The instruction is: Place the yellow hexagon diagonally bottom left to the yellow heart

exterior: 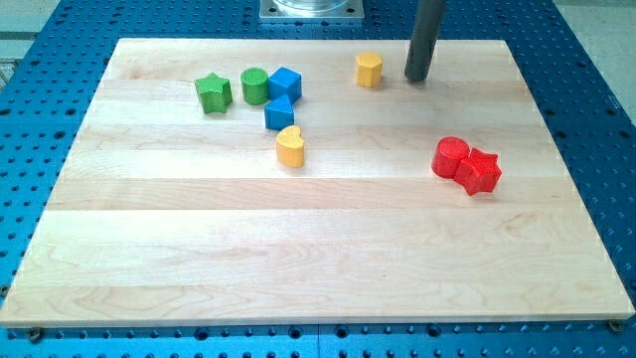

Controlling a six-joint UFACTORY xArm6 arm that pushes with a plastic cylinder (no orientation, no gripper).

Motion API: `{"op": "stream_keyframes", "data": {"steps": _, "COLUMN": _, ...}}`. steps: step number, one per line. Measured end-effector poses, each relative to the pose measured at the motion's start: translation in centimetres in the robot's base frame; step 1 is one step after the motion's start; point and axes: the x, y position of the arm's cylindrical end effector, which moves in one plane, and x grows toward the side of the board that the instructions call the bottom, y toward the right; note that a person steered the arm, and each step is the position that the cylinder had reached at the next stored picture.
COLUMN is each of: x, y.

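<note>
The yellow hexagon (369,70) sits near the view's top, right of centre. The yellow heart (290,146) lies lower and to the view's left of it, near the board's middle. My tip (417,78) rests on the board just to the view's right of the yellow hexagon, with a small gap between them. The rod rises straight out of the view's top.
A green star (213,92), a green cylinder (254,86), a blue cube (285,84) and a blue triangular block (279,112) cluster at the top left, just above the heart. A red cylinder (449,157) and red star (481,171) touch at the right. The wooden board (318,259) lies on a blue perforated table.
</note>
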Motion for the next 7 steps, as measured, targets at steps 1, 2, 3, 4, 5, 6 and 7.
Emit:
{"op": "stream_keyframes", "data": {"steps": 1, "x": -0.3, "y": -2.5}}
{"op": "stream_keyframes", "data": {"steps": 2, "x": -1.6, "y": -4.3}}
{"op": "stream_keyframes", "data": {"steps": 3, "x": -0.2, "y": -8.2}}
{"op": "stream_keyframes", "data": {"steps": 4, "x": 7.3, "y": -9.2}}
{"op": "stream_keyframes", "data": {"steps": 5, "x": 12.5, "y": -9.3}}
{"op": "stream_keyframes", "data": {"steps": 6, "x": 16.5, "y": -9.7}}
{"op": "stream_keyframes", "data": {"steps": 7, "x": 18.7, "y": -9.7}}
